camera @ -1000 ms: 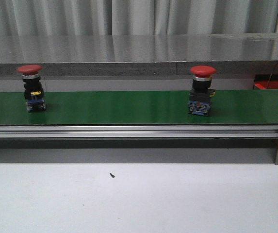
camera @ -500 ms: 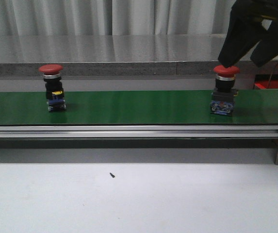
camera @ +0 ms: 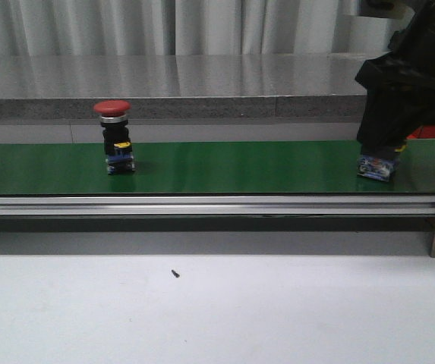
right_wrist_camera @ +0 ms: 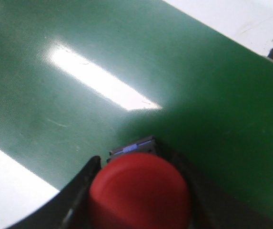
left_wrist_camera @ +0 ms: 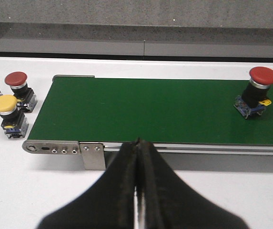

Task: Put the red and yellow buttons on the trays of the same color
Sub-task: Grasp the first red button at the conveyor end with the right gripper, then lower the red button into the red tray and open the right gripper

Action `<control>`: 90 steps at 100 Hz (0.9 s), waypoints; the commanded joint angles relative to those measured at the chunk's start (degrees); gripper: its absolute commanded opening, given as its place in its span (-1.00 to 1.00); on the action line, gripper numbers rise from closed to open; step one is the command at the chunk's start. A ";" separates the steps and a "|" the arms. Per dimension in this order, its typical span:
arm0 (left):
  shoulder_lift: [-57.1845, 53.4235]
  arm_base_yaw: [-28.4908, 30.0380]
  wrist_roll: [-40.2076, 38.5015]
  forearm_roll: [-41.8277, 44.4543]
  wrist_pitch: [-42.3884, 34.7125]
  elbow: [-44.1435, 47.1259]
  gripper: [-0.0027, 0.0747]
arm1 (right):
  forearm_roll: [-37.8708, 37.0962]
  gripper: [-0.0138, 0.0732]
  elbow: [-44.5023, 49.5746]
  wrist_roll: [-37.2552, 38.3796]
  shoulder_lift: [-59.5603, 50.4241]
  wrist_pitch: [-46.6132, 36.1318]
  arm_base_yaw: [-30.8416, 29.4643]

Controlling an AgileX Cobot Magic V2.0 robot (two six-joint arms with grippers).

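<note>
Sitting at the right of the belt (camera: 225, 167), a red button (right_wrist_camera: 140, 194) is being straddled by the right gripper (camera: 388, 136) — grip not confirmable. Another button (camera: 115, 144) is riding left of centre. The left gripper (left_wrist_camera: 138, 164) is hovering, clenched and empty — no trays showing, nothing sorted yet.

Gripper (right_wrist_camera: 138, 191) straddles a red button (right_wrist_camera: 140, 194) (on green belt (right_wrist_camera: 79, 95)).
</note>
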 commanded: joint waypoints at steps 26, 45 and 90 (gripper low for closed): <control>0.19 -0.37 0.16 -1.35 -4.27 -1.43 -0.98 | -1.15 -0.14 -13.61 -0.44 -2.50 5.56 -6.53; 0.19 -0.37 0.16 -1.35 -4.27 -1.43 -0.98 | -1.75 -0.14 -20.81 -0.44 0.24 4.44 -16.99; 0.19 -0.37 0.16 -1.24 -4.14 -1.43 -0.98 | -2.43 -0.14 -31.33 -0.44 17.33 2.19 -24.93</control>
